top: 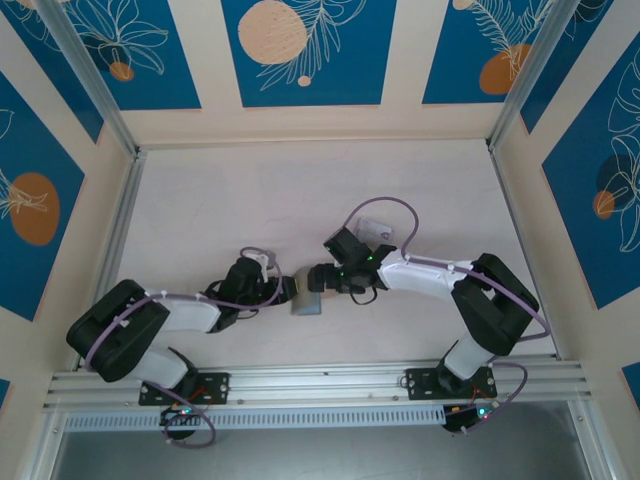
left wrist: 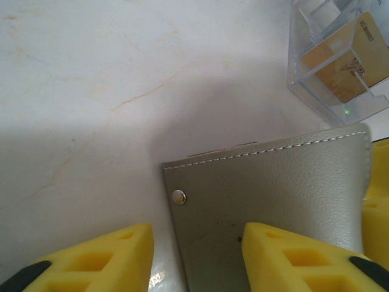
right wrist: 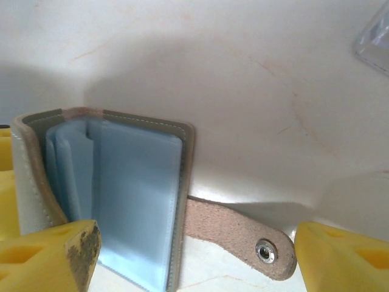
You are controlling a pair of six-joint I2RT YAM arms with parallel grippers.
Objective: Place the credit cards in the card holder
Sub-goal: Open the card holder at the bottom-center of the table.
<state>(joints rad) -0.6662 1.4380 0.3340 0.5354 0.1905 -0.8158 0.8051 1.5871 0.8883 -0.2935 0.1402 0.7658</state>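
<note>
Left gripper (left wrist: 194,246) and right gripper (right wrist: 194,240) are sitting spread at the wallet (right wrist: 134,201), gripping nothing. Cards (left wrist: 343,58) are lying in the box (left wrist: 301,91), nearer the right arm (top: 430,275).

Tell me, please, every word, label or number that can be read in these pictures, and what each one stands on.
On the orange-tan card in the clear plastic box: a line of small dark print along one edge, too blurred to read.
On the same card: a dark mark at its middle, too blurred to read.
On the card holder and its snap stud: no text.
No text can be quoted.
</note>
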